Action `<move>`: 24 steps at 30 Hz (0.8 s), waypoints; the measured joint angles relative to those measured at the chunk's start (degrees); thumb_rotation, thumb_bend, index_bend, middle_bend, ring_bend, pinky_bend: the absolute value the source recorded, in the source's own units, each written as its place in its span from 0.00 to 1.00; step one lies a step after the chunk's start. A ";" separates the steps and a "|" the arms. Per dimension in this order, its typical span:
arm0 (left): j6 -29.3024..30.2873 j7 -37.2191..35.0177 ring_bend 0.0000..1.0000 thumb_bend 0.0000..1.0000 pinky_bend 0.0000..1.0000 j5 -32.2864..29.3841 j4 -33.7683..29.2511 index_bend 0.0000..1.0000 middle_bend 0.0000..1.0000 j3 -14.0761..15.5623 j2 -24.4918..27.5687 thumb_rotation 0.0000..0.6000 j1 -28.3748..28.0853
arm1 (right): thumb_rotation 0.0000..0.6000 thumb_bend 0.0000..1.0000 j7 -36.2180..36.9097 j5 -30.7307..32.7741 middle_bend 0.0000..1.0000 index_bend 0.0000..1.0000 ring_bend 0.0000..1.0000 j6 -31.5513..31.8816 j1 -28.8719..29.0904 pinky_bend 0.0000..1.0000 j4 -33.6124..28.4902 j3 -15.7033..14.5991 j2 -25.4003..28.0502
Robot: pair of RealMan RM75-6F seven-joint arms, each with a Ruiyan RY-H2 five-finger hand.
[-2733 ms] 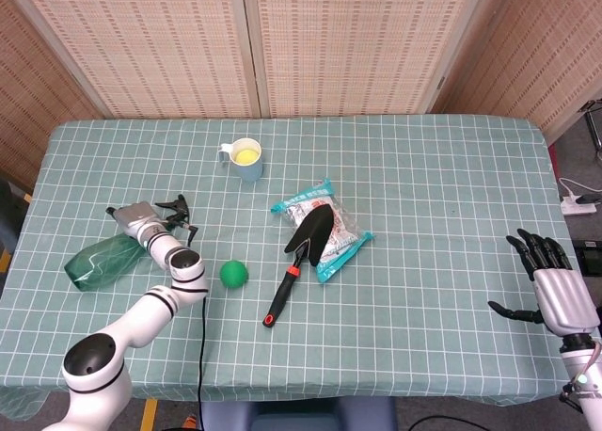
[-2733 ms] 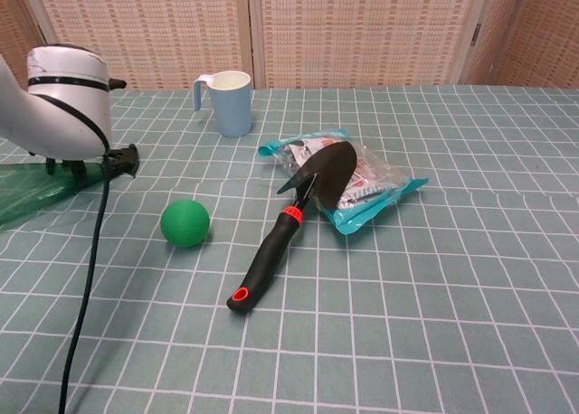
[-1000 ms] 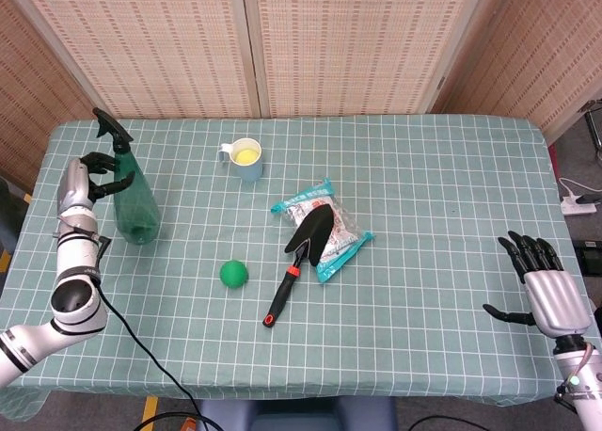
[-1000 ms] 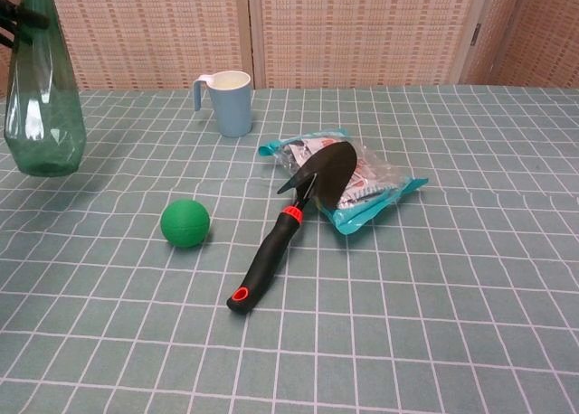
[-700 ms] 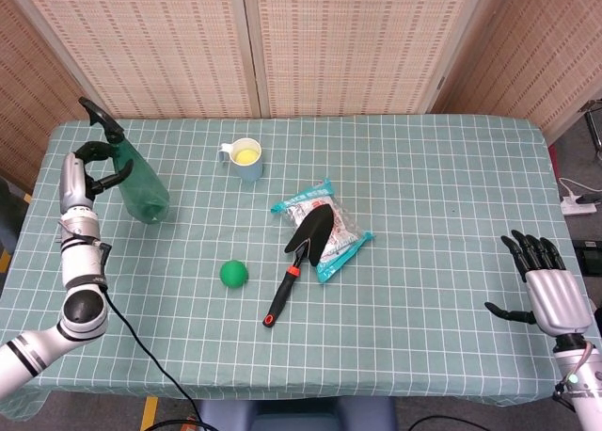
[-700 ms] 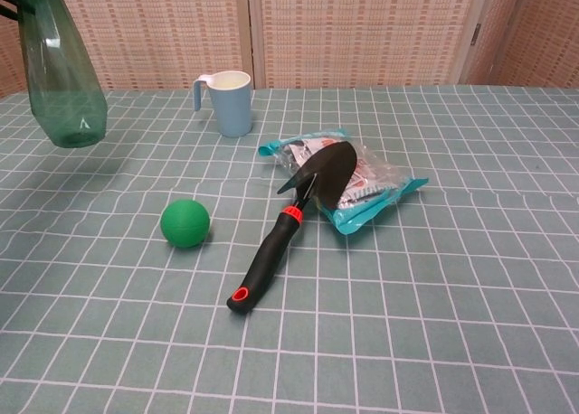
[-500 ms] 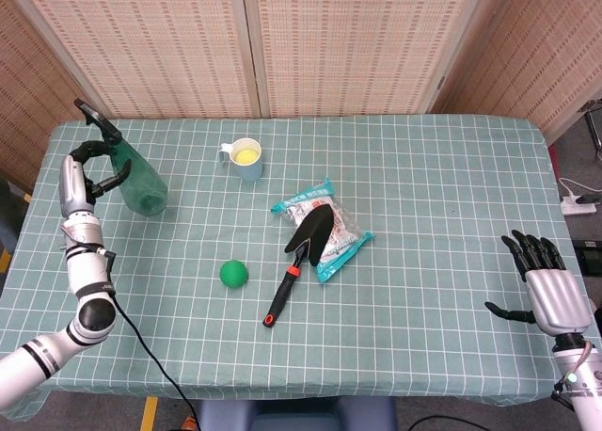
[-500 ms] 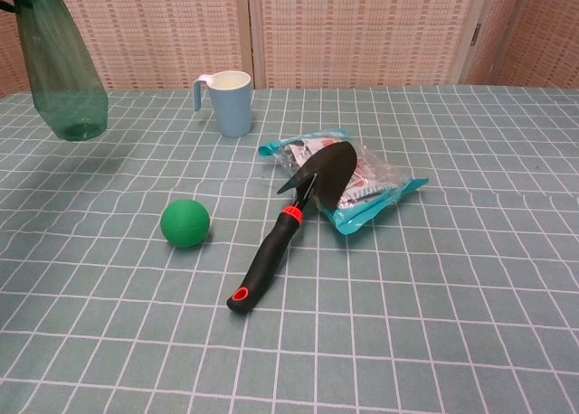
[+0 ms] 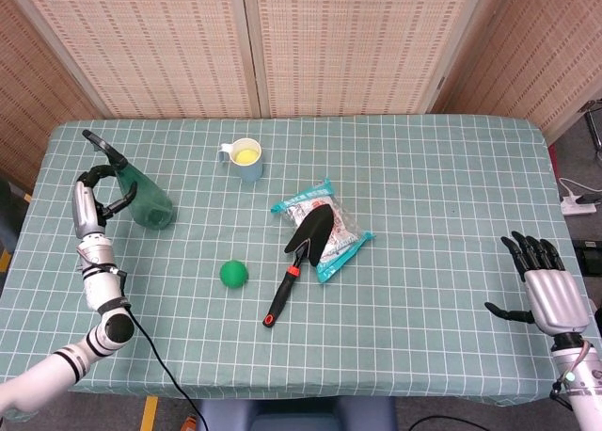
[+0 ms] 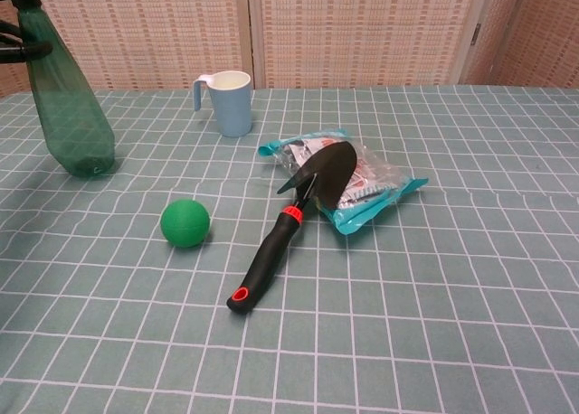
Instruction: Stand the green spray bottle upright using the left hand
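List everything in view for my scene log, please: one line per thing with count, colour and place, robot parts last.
green spray bottle: one, translucent green with a black trigger head, far left of the table, tilted, held at the neck
mug: one, light blue with something yellow inside, back centre-left
ball: one, green, front of the bottle
snack bag: one, teal and clear, table centre
trowel: one, black with a red collar, blade on the bag
tablecloth: one, teal with a white grid
left hand: one, grips the bottle's neck
right hand: one, black fingers spread, holds nothing, far right
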 measured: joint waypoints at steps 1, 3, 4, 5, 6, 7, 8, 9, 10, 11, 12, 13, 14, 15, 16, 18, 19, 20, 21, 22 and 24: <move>-0.17 -0.23 0.24 0.35 0.01 -0.14 0.39 0.50 0.52 0.00 -0.18 1.00 -0.11 | 1.00 0.00 -0.14 0.08 0.00 0.00 0.00 -0.04 0.01 0.00 -0.04 0.01 0.00; -0.39 -0.89 0.24 0.35 0.01 -0.23 1.20 0.50 0.52 0.01 -0.51 1.00 -0.29 | 1.00 0.00 -0.48 0.29 0.00 0.00 0.00 -0.12 0.03 0.00 -0.12 0.03 -0.02; -0.46 -1.24 0.24 0.35 0.01 -0.23 1.47 0.50 0.52 0.03 -0.62 1.00 -0.34 | 1.00 0.00 -0.63 0.38 0.00 0.00 0.00 -0.14 0.04 0.00 -0.15 0.04 -0.03; -0.54 -1.72 0.24 0.35 0.01 -0.18 1.77 0.50 0.52 0.07 -0.74 1.00 -0.36 | 1.00 0.00 -0.83 0.50 0.00 0.00 0.00 -0.16 0.05 0.00 -0.18 0.05 -0.07; -0.60 -2.07 0.24 0.34 0.01 -0.13 1.93 0.50 0.51 0.11 -0.81 1.00 -0.36 | 1.00 0.00 -0.98 0.59 0.00 0.00 0.00 -0.17 0.05 0.00 -0.21 0.06 -0.10; -0.68 -2.42 0.24 0.34 0.01 -0.09 2.08 0.49 0.51 0.16 -0.86 1.00 -0.33 | 1.00 0.00 -1.14 0.68 0.00 0.00 0.00 -0.20 0.06 0.00 -0.23 0.07 -0.13; -0.78 -2.87 0.24 0.34 0.01 -0.02 2.25 0.49 0.51 0.24 -0.90 1.00 -0.26 | 1.00 0.00 -1.35 0.80 0.00 0.00 0.00 -0.25 0.08 0.00 -0.29 0.09 -0.16; -0.85 -3.23 0.23 0.33 0.00 0.07 2.39 0.48 0.50 0.31 -0.92 1.00 -0.20 | 1.00 0.00 -1.49 0.88 0.00 0.00 0.00 -0.30 0.11 0.00 -0.33 0.10 -0.18; -0.92 -3.60 0.23 0.33 0.00 0.15 2.54 0.48 0.50 0.39 -0.94 1.00 -0.12 | 1.00 0.00 -1.62 0.96 0.00 0.00 0.00 -0.34 0.13 0.00 -0.36 0.11 -0.19; -1.03 -4.06 0.23 0.33 0.00 0.25 2.71 0.47 0.49 0.50 -0.97 1.00 -0.01 | 1.00 0.00 -1.79 1.04 0.00 0.00 0.00 -0.39 0.16 0.00 -0.41 0.13 -0.23; -1.10 -4.35 0.23 0.32 0.00 0.31 2.80 0.47 0.49 0.57 -0.98 1.00 0.07 | 1.00 0.00 -1.92 1.12 0.00 0.00 0.00 -0.43 0.19 0.00 -0.44 0.14 -0.25; -1.14 -4.64 0.22 0.32 0.00 0.39 2.84 0.47 0.48 0.63 -1.00 1.00 0.15 | 1.00 0.00 -2.04 1.20 0.00 0.00 0.00 -0.46 0.21 0.00 -0.47 0.15 -0.27; -1.14 -5.05 0.22 0.31 0.00 0.55 2.86 0.46 0.47 0.72 -1.00 1.00 0.27 | 1.00 0.00 -2.20 1.30 0.00 0.00 0.00 -0.51 0.23 0.00 -0.51 0.16 -0.30; -1.11 -5.38 0.22 0.31 0.00 0.71 2.84 0.45 0.47 0.78 -0.99 1.00 0.37 | 1.00 0.00 -2.31 1.39 0.00 0.00 0.00 -0.55 0.24 0.00 -0.54 0.15 -0.32; -1.08 -5.71 0.21 0.31 0.00 0.89 2.79 0.44 0.46 0.87 -0.97 1.00 0.47 | 1.00 0.00 -2.38 1.47 0.00 0.00 0.00 -0.60 0.25 0.00 -0.57 0.15 -0.34; -1.00 -6.39 0.20 0.30 0.00 1.40 2.59 0.42 0.45 1.19 -0.91 1.00 0.78 | 1.00 0.00 -2.37 1.63 0.00 0.00 0.00 -0.75 0.27 0.00 -0.67 0.15 -0.32; -0.97 -6.63 0.19 0.29 0.00 1.60 2.48 0.39 0.43 1.34 -0.87 1.00 0.92 | 1.00 0.00 -2.34 1.72 0.00 0.00 0.00 -0.85 0.28 0.00 -0.74 0.14 -0.28; -0.96 -6.94 0.18 0.28 0.00 1.84 2.34 0.37 0.42 1.53 -0.81 1.00 1.08 | 1.00 0.00 -2.34 1.85 0.00 0.00 0.00 -0.96 0.31 0.00 -0.83 0.14 -0.22; -1.01 -7.19 0.17 0.27 0.00 1.95 2.26 0.34 0.40 1.64 -0.77 1.00 1.17 | 1.00 0.00 -2.36 1.88 0.00 0.00 0.00 -1.00 0.33 0.00 -0.87 0.14 -0.19; -1.08 -7.45 0.16 0.26 0.00 2.05 2.21 0.30 0.37 1.73 -0.73 1.00 1.25 | 1.00 0.00 -2.37 1.88 0.00 0.00 0.00 -1.02 0.34 0.00 -0.90 0.13 -0.18; -1.16 -7.89 0.13 0.24 0.00 2.36 2.18 0.24 0.32 1.94 -0.66 1.00 1.40 | 1.00 0.00 -2.41 1.89 0.00 0.00 0.00 -1.04 0.36 0.00 -0.89 0.11 -0.19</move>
